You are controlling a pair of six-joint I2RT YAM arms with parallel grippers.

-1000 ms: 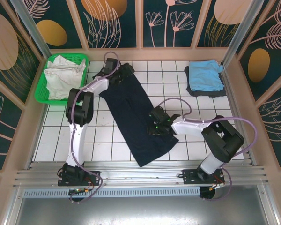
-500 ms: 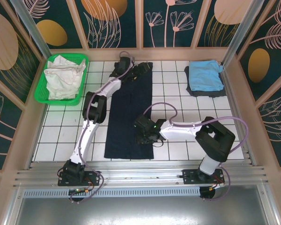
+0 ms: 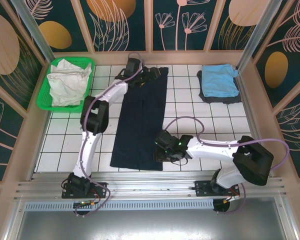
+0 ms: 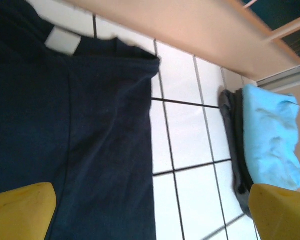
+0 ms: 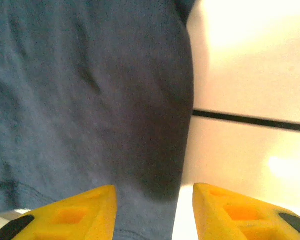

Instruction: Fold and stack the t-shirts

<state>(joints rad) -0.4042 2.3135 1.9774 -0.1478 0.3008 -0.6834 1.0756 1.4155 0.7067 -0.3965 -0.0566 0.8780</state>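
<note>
The dark navy t-shirt [image 3: 140, 120] lies as a long narrow strip down the middle of the tiled floor. My left gripper [image 3: 152, 74] hovers open over its far end, near the collar label; in the left wrist view the wide-spread gripper [image 4: 152, 220] has navy cloth [image 4: 65, 125] and bare tile under it. My right gripper [image 3: 160, 150] is open over the strip's near right edge, its gripper [image 5: 155, 210] straddling the cloth's edge [image 5: 90, 90]. The light blue t-shirt [image 3: 219, 81] lies folded at the back right. The white t-shirt [image 3: 66, 80] lies crumpled in the basket.
A green mesh basket [image 3: 45, 102] stands at the back left. A folded dark grey garment [image 3: 225, 98] lies under the light blue shirt [image 4: 270, 135]. Wooden walls enclose the floor on three sides, and an aluminium rail runs along the near edge.
The navy shirt has swung from a diagonal to a nearly straight strip. My left gripper moved right along the back wall. My right gripper shifted nearer, toward the bottom edge.
</note>
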